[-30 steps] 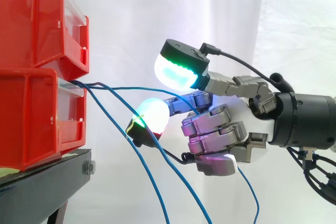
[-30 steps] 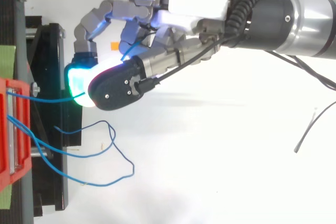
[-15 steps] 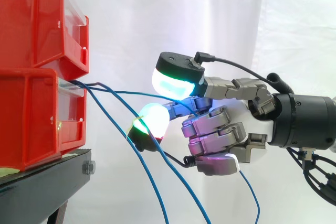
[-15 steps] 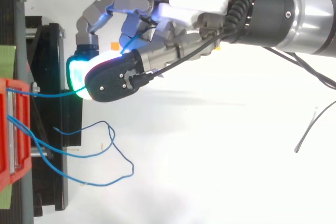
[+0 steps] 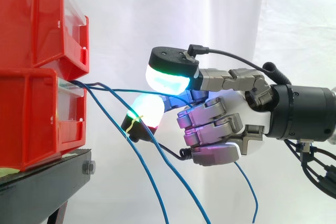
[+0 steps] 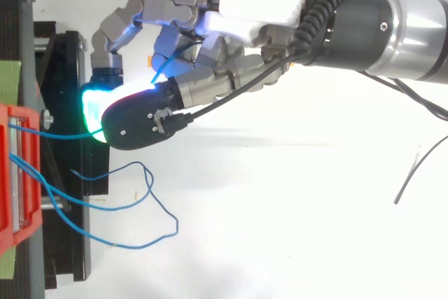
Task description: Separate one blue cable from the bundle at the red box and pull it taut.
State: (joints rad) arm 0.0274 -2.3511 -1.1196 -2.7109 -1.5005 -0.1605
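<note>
Blue cable (image 5: 113, 89) singled out — it runs from the lip of the red box (image 5: 37, 119) to the hand (image 5: 247, 111), whose fingers (image 5: 167, 80) pinch it — nearly straight, not yet judged taut; other cables (image 6: 175, 227) hang slack.

Looking down on the hand (image 6: 238, 1): curled, cyan-green fingertips (image 6: 91, 106) pressed together on a blue cable (image 6: 59, 133). Running almost straight from those pads to the red box (image 6: 14, 173) just beyond the fingertips. Off to one side of the hand, loose blue cables (image 6: 150, 190) sagging in slack loops from the same box. Beneath the fingertips, black stand (image 6: 66, 61). Well back past the wrist, thin dark wire (image 6: 409, 173) lying on white.
</note>
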